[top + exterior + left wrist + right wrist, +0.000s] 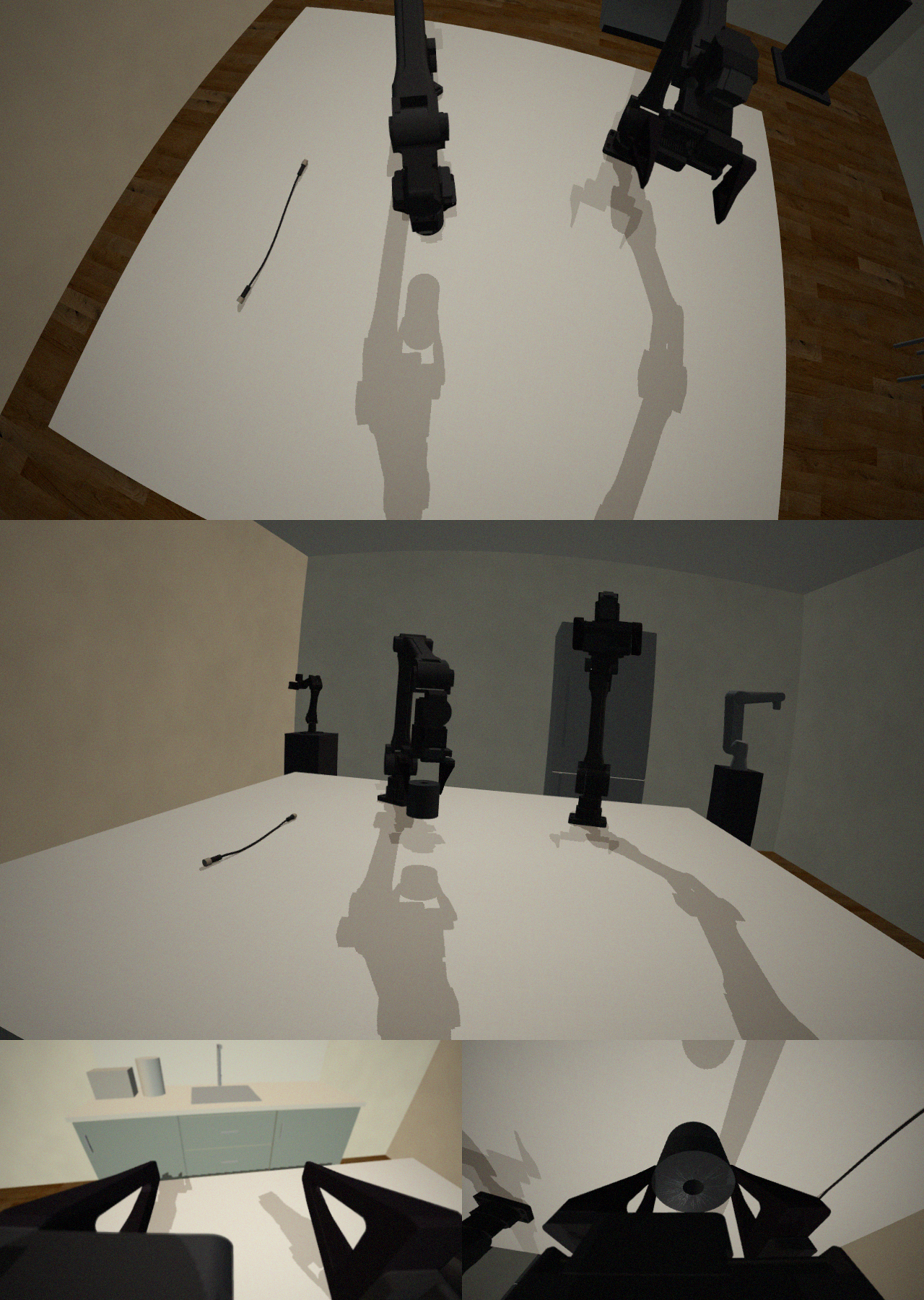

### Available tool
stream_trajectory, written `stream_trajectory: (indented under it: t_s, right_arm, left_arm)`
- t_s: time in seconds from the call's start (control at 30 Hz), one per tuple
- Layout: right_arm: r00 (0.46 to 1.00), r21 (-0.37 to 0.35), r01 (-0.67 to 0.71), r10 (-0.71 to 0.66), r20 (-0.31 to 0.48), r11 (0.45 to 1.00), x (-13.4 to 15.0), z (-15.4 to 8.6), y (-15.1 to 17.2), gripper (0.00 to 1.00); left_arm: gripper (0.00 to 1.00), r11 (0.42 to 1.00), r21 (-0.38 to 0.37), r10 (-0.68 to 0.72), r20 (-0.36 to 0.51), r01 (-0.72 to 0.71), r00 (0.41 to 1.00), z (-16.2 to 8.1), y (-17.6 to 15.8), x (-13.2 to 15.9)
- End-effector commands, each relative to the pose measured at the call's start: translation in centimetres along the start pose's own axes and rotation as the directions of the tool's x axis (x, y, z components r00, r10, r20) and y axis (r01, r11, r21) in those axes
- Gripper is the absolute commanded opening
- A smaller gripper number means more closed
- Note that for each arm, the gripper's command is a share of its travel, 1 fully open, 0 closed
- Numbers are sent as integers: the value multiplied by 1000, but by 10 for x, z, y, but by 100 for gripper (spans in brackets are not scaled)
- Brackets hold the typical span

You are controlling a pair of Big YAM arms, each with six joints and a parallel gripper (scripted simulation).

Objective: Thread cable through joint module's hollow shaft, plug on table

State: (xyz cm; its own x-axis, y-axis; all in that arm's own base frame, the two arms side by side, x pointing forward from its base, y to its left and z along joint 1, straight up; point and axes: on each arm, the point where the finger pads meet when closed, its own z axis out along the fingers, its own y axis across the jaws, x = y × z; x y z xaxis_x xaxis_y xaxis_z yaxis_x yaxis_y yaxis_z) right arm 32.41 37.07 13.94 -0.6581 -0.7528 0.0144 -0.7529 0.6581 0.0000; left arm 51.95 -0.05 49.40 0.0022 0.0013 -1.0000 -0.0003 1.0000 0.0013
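The joint module is a dark short cylinder with a hole through its middle, clear in the right wrist view. My right gripper is shut on it, one finger on each side, and holds it a little above the white table near the middle. The thin black cable lies loose and slightly curved on the table's left part, with a small connector at each end; it also shows in the exterior view and at the right wrist view's right edge. My left gripper is open and empty, high above the table.
The wooden floor rings the table. Beyond the far edge stand dark pedestals with other arms and a grey cabinet. A kitchen counter shows past the table in the left wrist view.
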Motion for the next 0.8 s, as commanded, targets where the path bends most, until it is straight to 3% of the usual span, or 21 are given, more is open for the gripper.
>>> stream_trajectory:
  t_s: [0.0, 0.33, 0.4, 0.43, 0.47, 0.57, 0.63, 0.67, 0.7, 0.77]
  right_arm:
    - [991, 2, -5, 5, 131, 1000, -21, -61, 4, 70]
    - [991, 2, -5, 5, 132, 1000, -21, -62, 4, 70]
    - [988, 2, -5, 5, 155, 1000, -27, -57, 4, 70]
    - [995, 3, -5, 5, 102, 1000, -8, -32, 4, 70]
    - [994, 3, -5, 5, 106, 1000, -7, -31, 4, 70]
    - [992, 3, -5, 5, 128, 1000, -12, -37, 4, 70]
    - [982, 2, -6, 5, 189, 1000, -26, -56, 4, 70]
    - [980, 2, -6, 5, 198, 1000, -26, -57, 4, 70]
    - [989, 2, -5, 5, 146, 1000, -7, -32, 4, 70]
    - [984, 2, -6, 5, 177, 1000, -13, -39, 4, 70]
  left_arm:
    - [100, 1000, -9, -8, 19, 8, 1000, 2, 5, -13]
    - [100, 1000, -9, -8, 19, 8, 1000, 2, 5, -13]
    - [100, 1000, -9, -8, 19, 8, 1000, 2, 5, -13]
    - [100, 1000, -9, -8, 19, 8, 1000, 2, 5, -13]
    - [100, 1000, -9, -8, 19, 8, 1000, 2, 5, -13]
    - [100, 1000, -9, -8, 19, 8, 1000, 2, 5, -13]
    - [100, 1000, -9, -8, 19, 8, 1000, 2, 5, -13]
    - [100, 1000, -9, -8, 19, 8, 1000, 2, 5, -13]
    - [100, 1000, -9, -8, 19, 8, 1000, 2, 5, -13]
    - [100, 1000, -9, -8, 19, 8, 1000, 2, 5, -13]
